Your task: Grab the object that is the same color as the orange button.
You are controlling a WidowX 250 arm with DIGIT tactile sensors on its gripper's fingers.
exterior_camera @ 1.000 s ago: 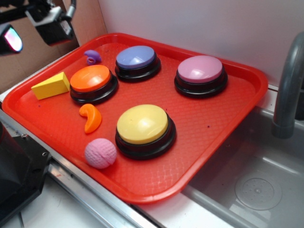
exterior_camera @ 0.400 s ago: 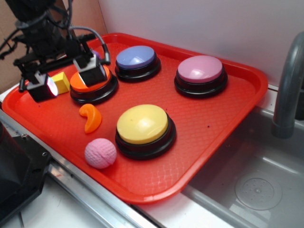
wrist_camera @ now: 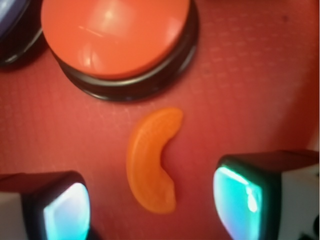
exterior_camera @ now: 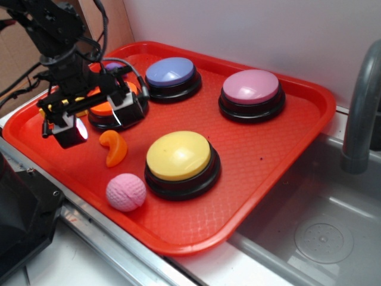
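The small glossy orange crescent (exterior_camera: 114, 148) lies flat on the red tray (exterior_camera: 268, 149), just in front of the orange button (exterior_camera: 106, 108), which the arm partly hides. My gripper (exterior_camera: 98, 122) is open and hangs low over the tray's left side, between the button and the crescent. In the wrist view the crescent (wrist_camera: 152, 161) lies between my two spread fingers, its lower end level with the fingertips (wrist_camera: 235, 192), touching neither. The orange button (wrist_camera: 115, 35) is at the upper left of that view. My gripper (wrist_camera: 152, 205) holds nothing.
A yellow button (exterior_camera: 178, 156), a pink ball (exterior_camera: 125, 192), a blue button (exterior_camera: 171, 72) and a pink button (exterior_camera: 250, 87) also sit on the tray. The yellow wedge (exterior_camera: 52, 107) is mostly hidden behind the arm. A sink and a grey faucet (exterior_camera: 360, 107) are at right.
My gripper has come down from the upper left and forward over the orange button, and now hangs open just above the crescent. The objects on the tray have not moved.
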